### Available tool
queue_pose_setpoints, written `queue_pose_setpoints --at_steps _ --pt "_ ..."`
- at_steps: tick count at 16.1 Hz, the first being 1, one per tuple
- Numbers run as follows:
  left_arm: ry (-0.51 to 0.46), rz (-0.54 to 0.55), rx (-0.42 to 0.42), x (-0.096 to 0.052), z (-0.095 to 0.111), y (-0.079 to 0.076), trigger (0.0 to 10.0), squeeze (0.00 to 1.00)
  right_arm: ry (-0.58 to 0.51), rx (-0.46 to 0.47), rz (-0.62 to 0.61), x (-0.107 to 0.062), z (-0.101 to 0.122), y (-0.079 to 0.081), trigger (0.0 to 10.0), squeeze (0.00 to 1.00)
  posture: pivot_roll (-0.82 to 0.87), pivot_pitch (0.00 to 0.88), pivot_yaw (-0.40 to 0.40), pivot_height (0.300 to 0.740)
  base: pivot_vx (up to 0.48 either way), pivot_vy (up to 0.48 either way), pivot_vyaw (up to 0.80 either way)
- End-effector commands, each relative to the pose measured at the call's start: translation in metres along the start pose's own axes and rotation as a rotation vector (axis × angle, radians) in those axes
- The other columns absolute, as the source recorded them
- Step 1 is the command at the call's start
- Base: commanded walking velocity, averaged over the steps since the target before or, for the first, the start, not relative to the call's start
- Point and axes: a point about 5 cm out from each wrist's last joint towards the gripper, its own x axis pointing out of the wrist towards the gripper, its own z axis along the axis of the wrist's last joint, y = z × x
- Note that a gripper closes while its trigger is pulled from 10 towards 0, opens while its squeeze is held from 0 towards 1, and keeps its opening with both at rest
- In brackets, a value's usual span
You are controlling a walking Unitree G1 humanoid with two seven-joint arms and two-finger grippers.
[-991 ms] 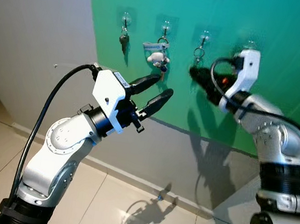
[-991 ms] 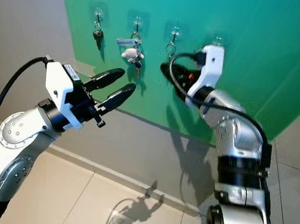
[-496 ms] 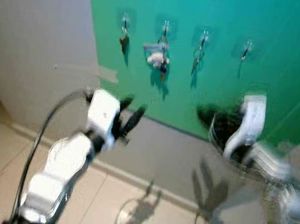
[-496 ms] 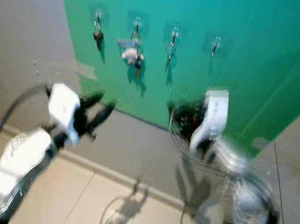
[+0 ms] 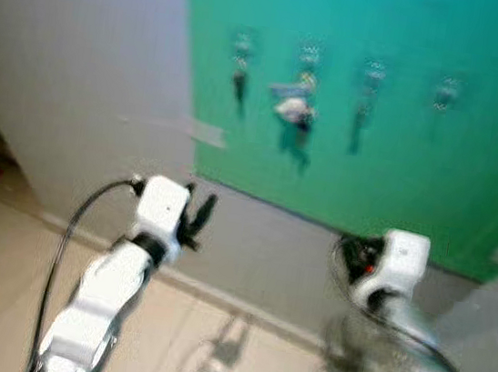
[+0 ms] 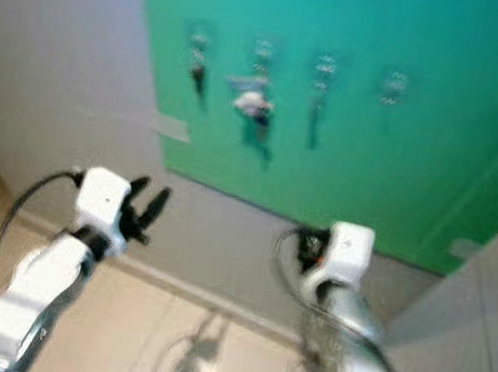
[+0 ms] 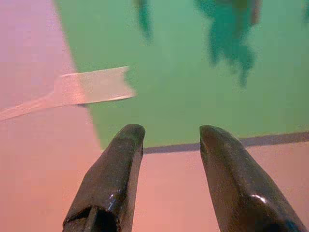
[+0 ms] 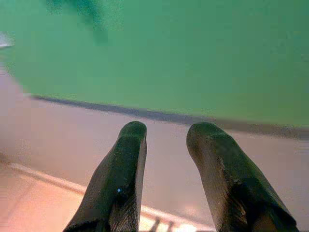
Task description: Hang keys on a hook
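Both head cameras look forward and down from well back at the green sheet (image 5: 377,120) at 12 o'clock. Each wrist camera faces its lower edge close up.

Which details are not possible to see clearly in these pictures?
- Hooks on the green wall panel: head views are motion-blurred, so their shape and whether the far-right one is bare cannot be told.
- Hanging keys and the white keychain: smeared blobs.
- Right gripper: head views blur its fingers; the wrist view shows them apart, holding nothing.
- Left gripper: open; fingers cut off by the wrist view's edge.
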Motion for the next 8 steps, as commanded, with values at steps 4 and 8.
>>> queue_pose_setpoints --at_steps 4,8 --pt "-0.007 0.006 0.024 -0.001 -0.002 -0.002 10.0 0.00 -0.003 -0.035 -0.014 0.009 -0.006 -0.002 10.0 0.00 0.03 0.000 0.004 0.740 0.000 0.480 -0.61" --pt "-0.014 0.015 0.028 -0.004 -0.003 -0.001 10.0 0.00 0.006 -0.044 0.028 0.013 -0.010 0.005 10.0 0.00 0.04 0.000 -0.004 0.740 0.000 0.480 -0.44"
